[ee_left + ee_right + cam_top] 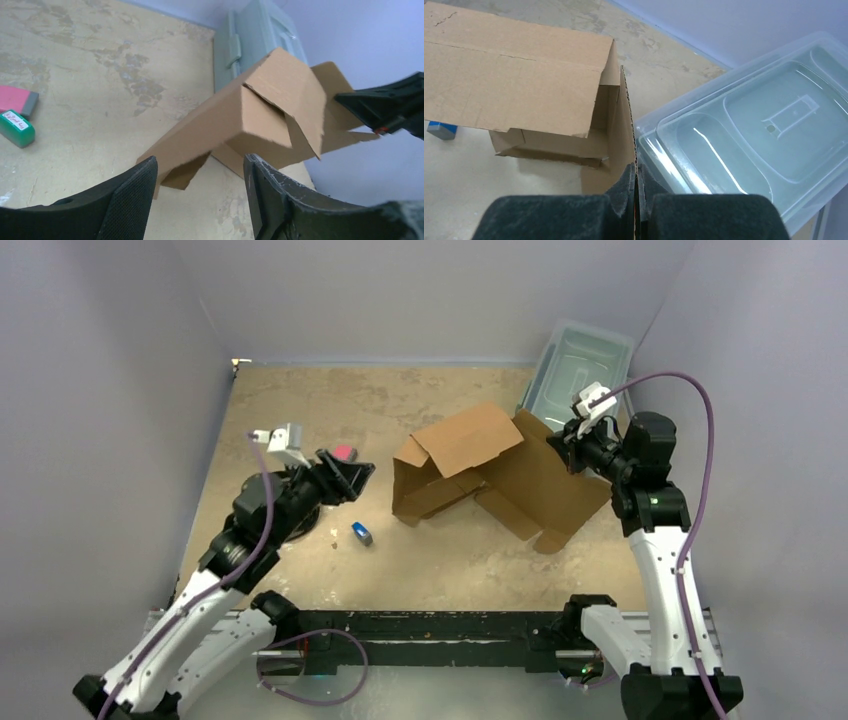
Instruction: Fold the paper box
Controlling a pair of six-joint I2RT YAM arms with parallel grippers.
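Note:
The paper box (480,465) is brown corrugated cardboard, partly folded, standing in the middle right of the table with one big panel lifted toward the right. My right gripper (572,436) is shut on the edge of that raised panel (626,120); the cardboard edge runs straight between its fingertips (636,170). My left gripper (358,474) stands open to the left of the box with nothing between its fingers. In the left wrist view the box (250,120) lies ahead of the open gripper (200,167), apart from it.
A clear plastic lidded bin (578,365) sits at the back right, right behind the held panel (764,120). A pink and grey block (17,99) and a green block (16,127) lie at the left; a small blue block (361,533) lies in front of the box.

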